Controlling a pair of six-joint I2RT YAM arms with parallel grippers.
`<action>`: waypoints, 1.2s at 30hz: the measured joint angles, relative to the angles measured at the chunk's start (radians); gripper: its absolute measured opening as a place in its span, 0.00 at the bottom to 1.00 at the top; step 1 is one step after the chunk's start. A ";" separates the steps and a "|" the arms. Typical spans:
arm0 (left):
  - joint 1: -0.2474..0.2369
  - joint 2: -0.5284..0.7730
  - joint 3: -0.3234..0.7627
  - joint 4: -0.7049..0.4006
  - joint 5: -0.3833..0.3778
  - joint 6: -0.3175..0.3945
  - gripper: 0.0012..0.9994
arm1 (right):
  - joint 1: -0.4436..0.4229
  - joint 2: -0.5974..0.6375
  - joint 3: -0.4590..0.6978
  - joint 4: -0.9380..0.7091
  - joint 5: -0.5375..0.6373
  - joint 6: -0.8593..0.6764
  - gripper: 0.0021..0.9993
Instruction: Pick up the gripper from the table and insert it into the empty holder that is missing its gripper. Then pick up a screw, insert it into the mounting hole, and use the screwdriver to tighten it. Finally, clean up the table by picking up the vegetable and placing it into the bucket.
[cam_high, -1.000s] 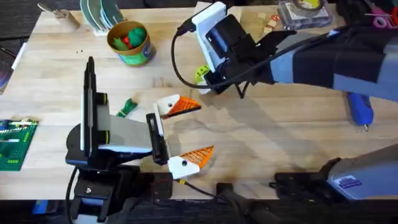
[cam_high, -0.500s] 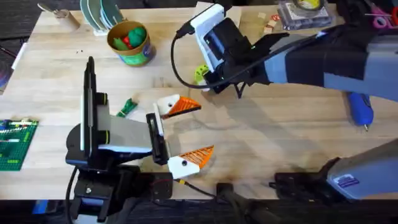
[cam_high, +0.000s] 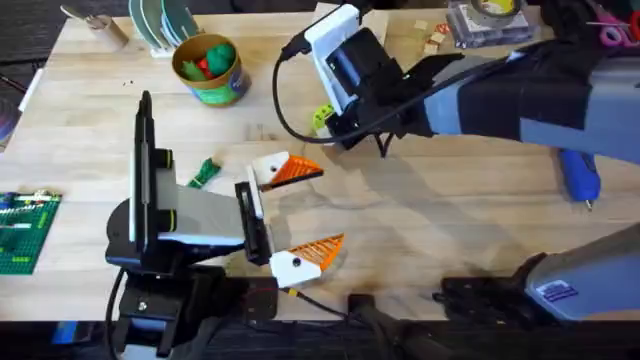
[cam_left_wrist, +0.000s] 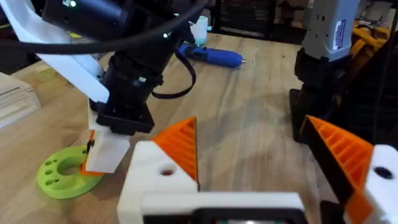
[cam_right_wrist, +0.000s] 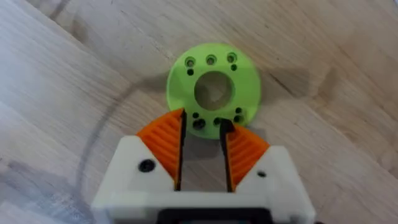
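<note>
Right gripper (cam_right_wrist: 202, 134), its orange pads slightly parted and holding nothing, hovers over the lime-green disc (cam_right_wrist: 214, 87); that disc holds the screws, one of which is to be picked up.

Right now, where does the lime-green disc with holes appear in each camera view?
Overhead: the lime-green disc peeks out beside the right tool, right of the bucket.
Left wrist: the disc lies flat under the right tool.
Right wrist: the disc sits just beyond the orange pads.
Shared landmark: the right tool.

lime-green holed disc (cam_right_wrist: 214, 89) on wooden table (cam_high: 450, 220); green brick plate (cam_high: 22, 232) left.
</note>
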 joint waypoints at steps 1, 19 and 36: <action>0.000 0.000 0.000 0.000 0.000 0.000 0.99 | 0.003 0.000 0.000 0.000 0.000 0.000 0.39; 0.000 0.000 0.000 0.000 0.000 0.000 0.99 | 0.011 0.014 0.010 0.010 0.000 -0.004 0.04; 0.000 0.000 0.000 0.000 0.000 0.000 0.99 | 0.011 0.015 0.016 -0.010 0.006 -0.034 0.01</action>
